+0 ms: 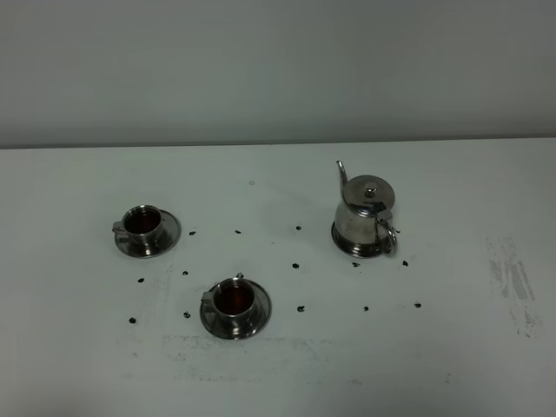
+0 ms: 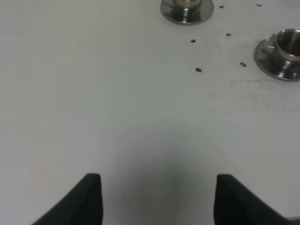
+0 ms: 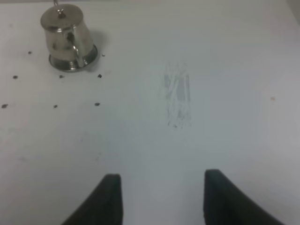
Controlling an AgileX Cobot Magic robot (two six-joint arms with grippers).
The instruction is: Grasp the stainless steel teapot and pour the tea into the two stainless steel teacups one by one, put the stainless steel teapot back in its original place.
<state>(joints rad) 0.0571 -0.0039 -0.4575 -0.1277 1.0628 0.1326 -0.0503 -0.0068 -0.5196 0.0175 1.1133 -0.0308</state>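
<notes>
The stainless steel teapot (image 1: 365,217) stands upright on the white table (image 1: 287,365) at the right, lid on, spout pointing away; it also shows in the right wrist view (image 3: 68,38). One steel teacup on its saucer (image 1: 145,229) sits at the left, the other (image 1: 235,306) nearer the front; both hold dark tea. In the left wrist view the two cups (image 2: 186,6) (image 2: 285,54) lie far ahead. My left gripper (image 2: 158,197) and right gripper (image 3: 161,197) are open, empty, low over bare table. Neither gripper shows in the exterior view.
Several small dark specks (image 1: 297,265) are scattered on the table between the cups and the teapot. A grey scuffed patch (image 1: 512,278) marks the table at the right, also in the right wrist view (image 3: 177,96). A plain wall rises behind the table.
</notes>
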